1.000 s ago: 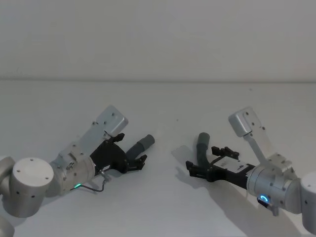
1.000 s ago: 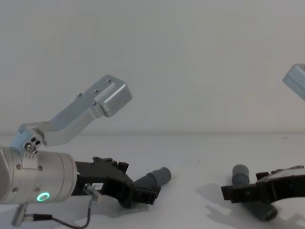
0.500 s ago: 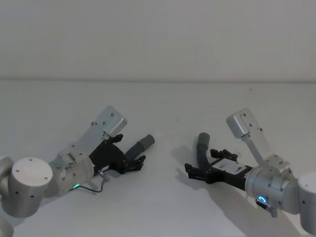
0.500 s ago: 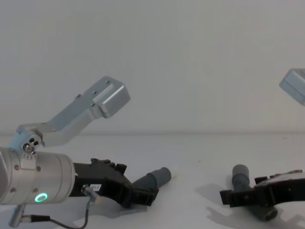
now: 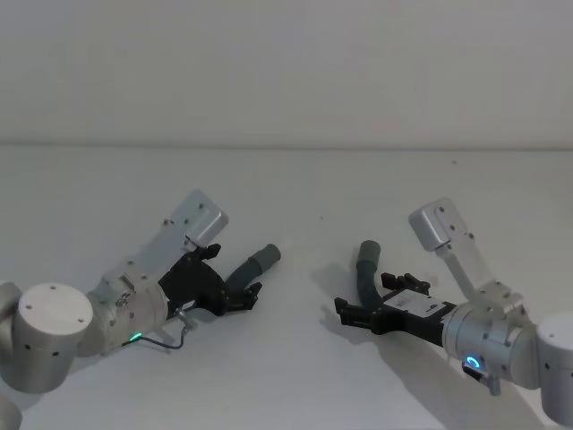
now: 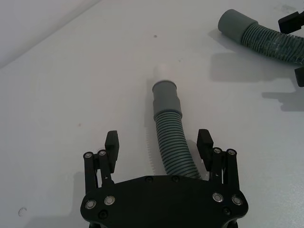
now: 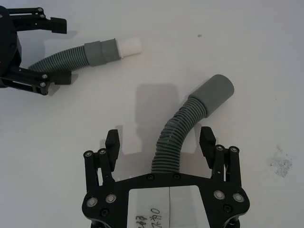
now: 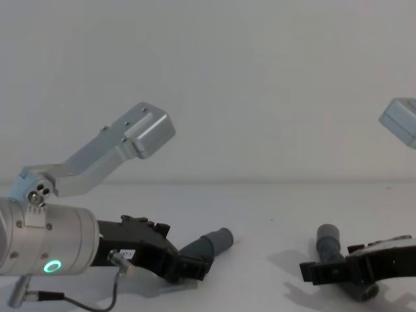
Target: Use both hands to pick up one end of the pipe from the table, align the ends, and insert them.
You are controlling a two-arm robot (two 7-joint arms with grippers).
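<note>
Left claw (image 6: 158, 134) spread wide astride one pipe piece (image 6: 167, 102) — right claw (image 7: 159, 133) likewise astride the other piece (image 7: 190, 116).

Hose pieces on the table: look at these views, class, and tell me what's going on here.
On the table, the left end effector, open, straddles the white-tipped hose; the right end effector, open, straddles the plain-cuffed hose. The two hoses lie apart, neither gripped nor lifted yet.
</note>
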